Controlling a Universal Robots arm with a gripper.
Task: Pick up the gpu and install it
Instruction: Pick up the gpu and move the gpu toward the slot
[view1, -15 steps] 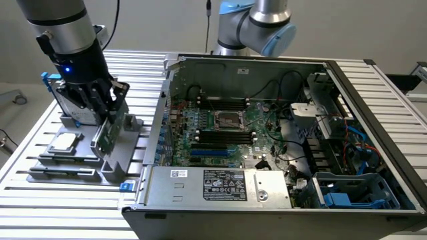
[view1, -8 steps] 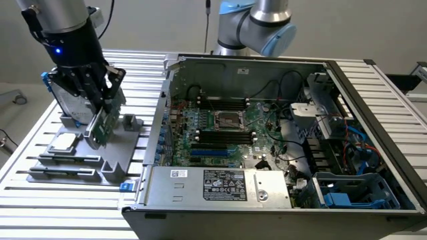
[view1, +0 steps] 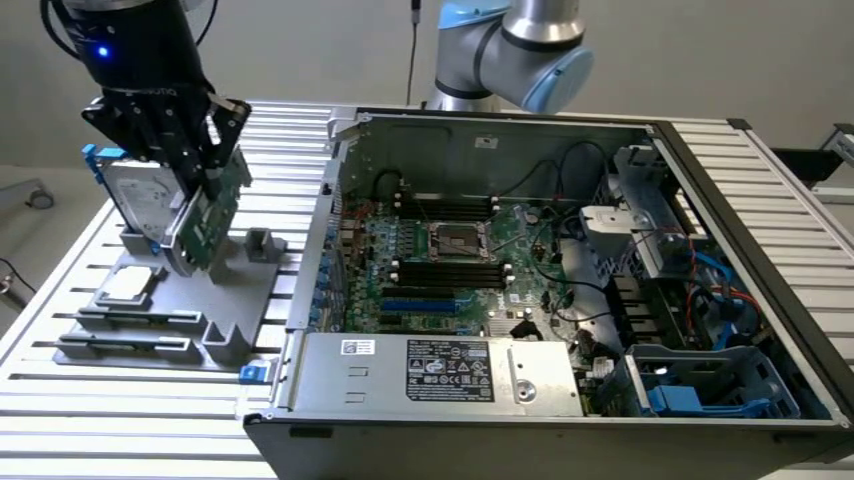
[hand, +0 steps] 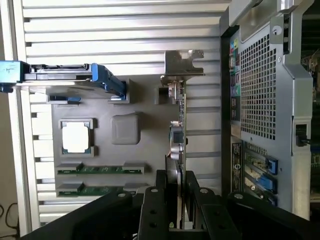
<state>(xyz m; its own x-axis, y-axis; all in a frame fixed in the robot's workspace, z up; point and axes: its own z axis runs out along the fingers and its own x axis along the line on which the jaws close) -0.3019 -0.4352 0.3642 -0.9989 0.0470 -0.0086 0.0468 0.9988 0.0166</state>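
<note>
Black two-finger gripper (view1: 211, 185) (hand: 176, 200) had its fingers clenched on the gpu (view1: 203, 228) (hand: 176, 135), a thin green circuit card with a silver metal end bracket (hand: 184, 62). The card stood on edge, tilted, over the grey moulded fixture plate (view1: 200, 300) (hand: 100, 150), near the plate's edge facing the open computer case (view1: 334, 180). Contact between card and plate could not be determined. A silver hard drive with blue rails (view1: 134, 195) (hand: 65, 77) stood just beside it. A small square silver chip (view1: 130, 284) (hand: 76, 136) lay near the plate's edge away from the case.
</note>
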